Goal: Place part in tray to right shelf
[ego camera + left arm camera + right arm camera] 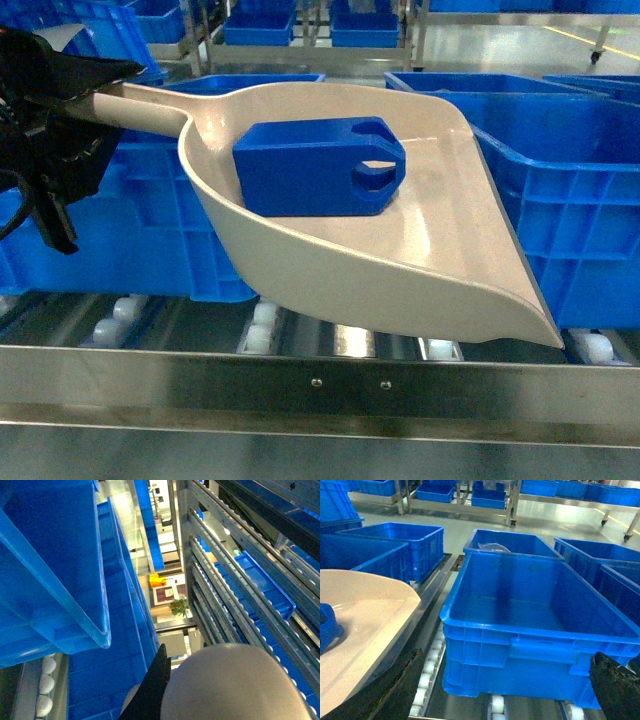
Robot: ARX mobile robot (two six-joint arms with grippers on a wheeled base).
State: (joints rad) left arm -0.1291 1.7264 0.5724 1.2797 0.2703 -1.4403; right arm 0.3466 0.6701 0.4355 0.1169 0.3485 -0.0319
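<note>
The beige tray (440,250) hangs tilted above the right shelf's steel front rail (320,385) and its white rollers (258,335). The blue part (310,170) lies inside the tray, its slotted end pointing right. My left gripper (60,110) is shut on the tray's handle at the far left. In the left wrist view one black finger (152,690) presses against the beige tray (235,685). My right gripper (505,690) stands wide open with nothing held, in front of a blue crate. The tray (365,610) and the part's edge (327,627) show at that view's left.
Large blue crates sit on the rollers behind the tray, one at the left (150,220) and one at the right (560,170). An empty blue crate (530,625) stands close ahead of the right gripper. More crates and racks fill the background.
</note>
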